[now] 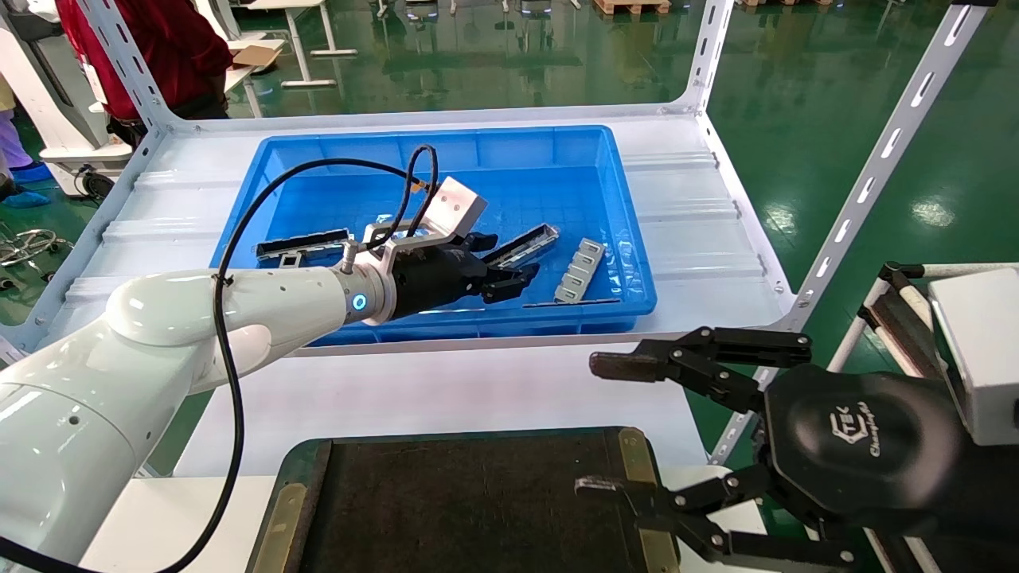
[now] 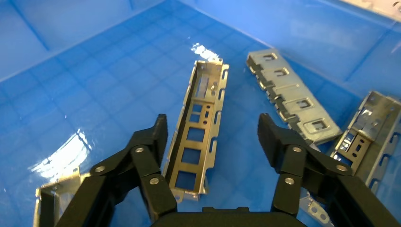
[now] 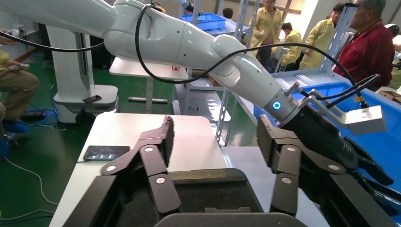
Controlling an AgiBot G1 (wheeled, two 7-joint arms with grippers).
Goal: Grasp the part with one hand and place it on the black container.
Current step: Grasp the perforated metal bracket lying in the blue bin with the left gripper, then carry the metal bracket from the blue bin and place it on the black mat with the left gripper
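- Nearest the robot, at six o'clock in the head view, lies the black container (image 1: 470, 509), its felt bare and free — the drop spot waits within easy reach of a retracting arm.
- Just beside it at four o'clock, the right gripper (image 1: 593, 426) hovers by the container's far right corner, fingers spread wide and holding nothing; it looks parked, out of the working arm's line.
- Out toward twelve o'clock, the left gripper (image 1: 521, 278) reaches over the near wall of the blue bin (image 1: 509, 147), low inside, because that is where the stock sits.
- In the left wrist view, the fingers (image 2: 153, 137) stand wide apart and empty, straddling the part (image 2: 196, 137), which lies flat on the bin floor, cutouts up, running lengthwise between them — lined up, I judge, for a pinch across its narrow width.
- Other metal pieces (image 2: 291, 97) lie near, apart from the target, so the closing fingers should meet one bar only.
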